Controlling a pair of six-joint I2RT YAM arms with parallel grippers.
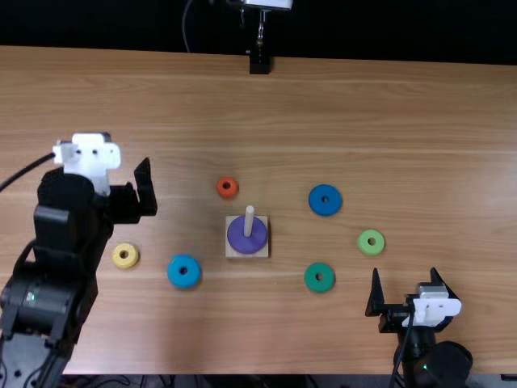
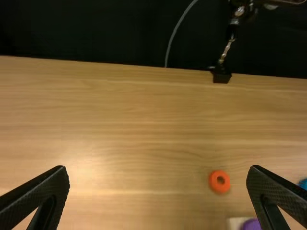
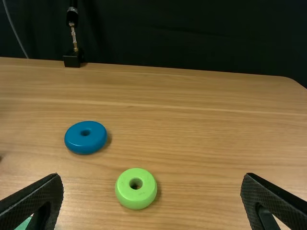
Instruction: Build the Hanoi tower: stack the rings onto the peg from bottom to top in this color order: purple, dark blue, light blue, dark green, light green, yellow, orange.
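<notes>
The peg (image 1: pixel 249 221) stands upright on its pale square base (image 1: pixel 231 251), just below the middle of the top view, with the purple ring (image 1: pixel 247 235) around it, seated low. That is one ring of seven done, and rightly the bottom one; six are left, all lying loose on the table (image 1: pixel 266 331). Nearest the base, the orange ring (image 1: pixel 227 187) is above it and slightly left, and the light blue ring (image 1: pixel 184 271) lower left. Right of the base are the dark blue ring (image 1: pixel 325 200), upper right, and the dark green ring (image 1: pixel 319 277), lower right. Farther out lie the yellow ring (image 1: pixel 125 256), toward the left, and the light green ring (image 1: pixel 371 242), toward the right. Dark blue should go on next. The left arm reaches up the left side of the frame, its gripper (image 2: pixel 159 168) spread wide and empty, beyond the yellow ring. The right arm sits low in the lower right corner, its gripper (image 1: pixel 404 271) also apart and empty, pointing up the frame below the light green ring.
</notes>
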